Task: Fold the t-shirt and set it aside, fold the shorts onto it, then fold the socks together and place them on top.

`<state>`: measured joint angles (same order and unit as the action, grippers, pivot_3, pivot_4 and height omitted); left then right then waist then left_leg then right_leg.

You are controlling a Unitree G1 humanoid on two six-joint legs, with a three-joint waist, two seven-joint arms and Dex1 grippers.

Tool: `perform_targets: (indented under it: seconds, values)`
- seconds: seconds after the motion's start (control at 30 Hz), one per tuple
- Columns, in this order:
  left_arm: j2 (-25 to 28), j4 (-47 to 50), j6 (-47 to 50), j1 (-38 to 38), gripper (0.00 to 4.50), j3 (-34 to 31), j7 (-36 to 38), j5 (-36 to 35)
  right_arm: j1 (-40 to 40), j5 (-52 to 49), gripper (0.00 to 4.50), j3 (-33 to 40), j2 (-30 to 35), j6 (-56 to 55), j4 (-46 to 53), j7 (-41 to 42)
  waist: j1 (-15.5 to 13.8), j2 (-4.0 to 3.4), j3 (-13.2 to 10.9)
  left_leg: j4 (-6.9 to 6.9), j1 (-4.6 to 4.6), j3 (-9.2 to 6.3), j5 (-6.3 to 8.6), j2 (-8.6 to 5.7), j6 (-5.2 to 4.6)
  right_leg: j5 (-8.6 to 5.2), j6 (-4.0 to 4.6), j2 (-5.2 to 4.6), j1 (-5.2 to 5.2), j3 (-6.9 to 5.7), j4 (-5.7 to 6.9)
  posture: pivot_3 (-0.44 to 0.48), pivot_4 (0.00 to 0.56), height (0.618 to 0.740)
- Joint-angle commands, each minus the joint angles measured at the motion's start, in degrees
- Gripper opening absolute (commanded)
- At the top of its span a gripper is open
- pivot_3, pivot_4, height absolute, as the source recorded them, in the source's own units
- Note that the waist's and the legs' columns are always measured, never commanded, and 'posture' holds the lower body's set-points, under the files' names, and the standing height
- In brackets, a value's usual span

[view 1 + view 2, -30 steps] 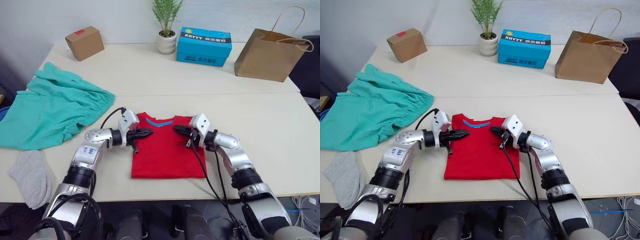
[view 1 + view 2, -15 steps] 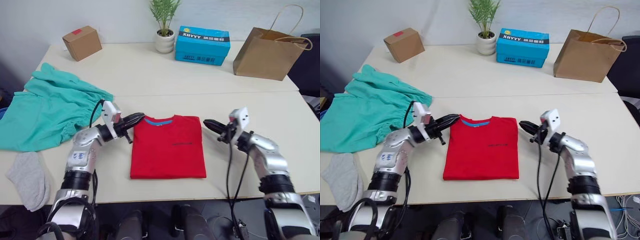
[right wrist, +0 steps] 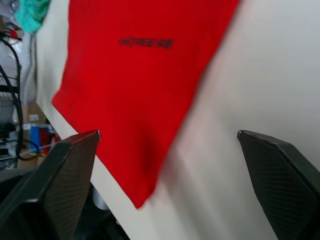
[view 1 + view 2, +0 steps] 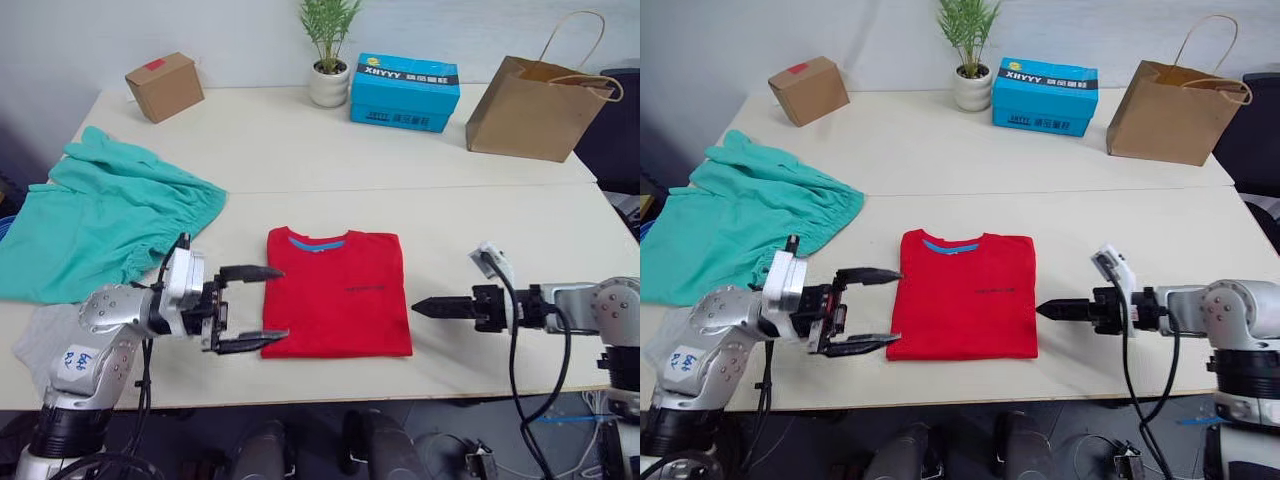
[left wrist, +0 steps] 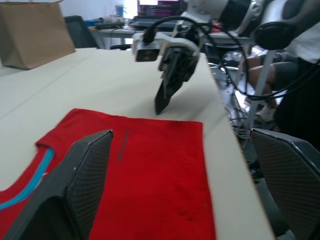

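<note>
The bright red cotton t-shirt, folded into a neat rectangle, lies between the claws, collar away from the robot, long axis front-to-back. The left claw gapes empty at its near corner; a careless grab could undo the fold. The right claw is wide open, empty.
</note>
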<state>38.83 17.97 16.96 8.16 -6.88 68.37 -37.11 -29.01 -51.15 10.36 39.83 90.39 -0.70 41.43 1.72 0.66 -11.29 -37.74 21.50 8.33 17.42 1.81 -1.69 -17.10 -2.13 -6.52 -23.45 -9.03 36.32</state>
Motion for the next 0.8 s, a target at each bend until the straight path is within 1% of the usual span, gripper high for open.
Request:
perform_targets:
  seconds: [0.03,0.17,0.2,0.23,0.27,0.37,0.4,0.43,0.47,0.57,0.6,0.7,0.8]
  values:
    - [0.0,1.9,-0.9,-0.9,4.46,-1.3,-0.9,-0.5,-0.8,1.5,4.5,-3.3,-6.3,1.3,0.5,-4.6,0.1,0.08,0.0,0.05,-0.01,0.0,-0.02,0.0,0.03,0.0,0.0,0.02,-0.01,0.0,0.0,0.0,0.15,0.74]
    - [-0.2,1.9,-1.5,-1.2,4.46,-0.8,-1.7,0.1,-2.4,4.9,4.5,-4.8,-10.2,-1.6,-0.5,-7.6,0.0,0.23,0.1,0.22,-0.07,0.02,-0.08,0.01,0.1,0.0,0.0,0.06,-0.01,0.0,-0.01,0.0,0.15,0.74]
    - [-0.1,1.7,-1.7,-1.1,4.5,-0.4,-1.7,0.5,-2.9,6.5,4.1,-5.3,-10.8,-3.5,-1.4,-8.5,0.1,0.36,0.2,0.23,-0.07,0.02,-0.09,0.01,0.11,0.0,0.0,0.06,-0.02,0.0,-0.03,0.0,0.15,0.74]
    - [0.0,1.4,-2.1,-1.0,4.5,-0.1,-1.6,1.0,-3.2,8.0,3.87,-5.7,-10.9,-5.3,-2.2,-9.0,0.1,0.45,0.3,0.28,-0.1,0.04,-0.11,0.01,0.13,0.0,0.0,0.06,-0.01,0.01,-0.04,0.0,0.15,0.74]
    - [0.1,0.9,-2.7,-0.7,4.5,0.2,-1.4,1.7,-3.3,9.0,3.53,-6.0,-10.5,-6.7,-2.9,-9.0,0.1,0.5,0.3,0.31,-0.1,0.05,-0.13,0.01,0.15,0.0,0.0,0.06,-0.01,0.01,-0.04,0.0,0.15,0.74]
    - [0.0,-0.2,-3.5,0.1,4.5,0.6,-1.2,2.4,-3.4,9.6,2.43,-5.9,-9.2,-8.0,-3.4,-8.0,-0.1,0.56,0.3,0.32,-0.11,0.05,-0.16,-0.01,0.13,0.0,0.01,0.06,0.0,0.02,-0.06,0.0,0.15,0.74]
    - [-0.4,-0.9,-3.9,0.9,4.5,1.0,-1.3,2.8,-3.1,9.2,2.01,-5.2,-8.2,-7.9,-3.0,-7.4,-0.2,0.57,0.4,0.32,-0.11,0.05,-0.16,-0.01,0.13,0.0,0.01,0.06,0.0,0.02,-0.06,0.0,0.15,0.74]
    - [-0.7,-1.6,-4.2,1.6,4.5,1.3,-1.4,3.1,-2.8,8.9,1.69,-4.5,-7.1,-7.7,-2.5,-7.1,-0.2,0.56,0.4,0.32,-0.11,0.05,-0.16,-0.02,0.12,0.0,0.01,0.05,0.0,0.03,-0.07,0.0,0.15,0.74]
    - [-1.1,-2.4,-4.6,2.3,4.5,1.7,-1.5,3.5,-2.2,8.6,1.25,-3.8,-5.8,-7.4,-1.9,-6.6,-0.4,0.56,0.4,0.32,-0.08,0.04,-0.16,-0.03,0.11,0.0,0.01,0.04,-0.02,0.03,-0.08,0.0,0.15,0.74]
    - [-2.7,-5.0,-5.2,3.7,4.5,2.1,-1.8,3.7,-0.5,8.1,0.13,-1.8,-2.5,-7.1,-1.3,-6.2,-1.4,0.52,0.4,0.41,-0.04,0.03,-0.16,-0.06,0.07,0.01,0.0,0.03,-0.04,0.0,-0.23,0.0,0.15,0.74]
    - [-3.2,-6.3,-5.7,4.2,4.5,2.4,-1.6,4.0,0.3,8.0,0.02,-0.4,-1.1,-7.1,-1.3,-6.0,-1.8,0.51,0.4,0.46,-0.02,0.03,-0.16,-0.07,0.06,0.01,0.0,0.03,-0.04,-0.01,-0.3,0.0,0.15,0.74]
    - [-4.1,-8.9,-6.9,5.6,4.5,3.0,-0.9,4.8,2.4,7.5,0.02,2.9,2.8,-7.4,-1.4,-4.9,-2.5,0.51,0.4,0.44,0.09,0.03,-0.09,-0.1,-0.07,0.04,-0.06,0.03,-0.04,-0.06,-0.43,0.0,0.15,0.74]
    - [-4.6,-10.7,-7.6,7.1,4.5,3.4,-0.3,5.1,5.2,7.7,0.02,5.9,8.3,-9.2,-2.5,-2.4,-3.0,0.5,0.4,0.36,0.19,0.05,-0.03,-0.13,-0.2,0.1,-0.17,0.01,-0.05,-0.05,-0.55,0.0,0.15,0.74]
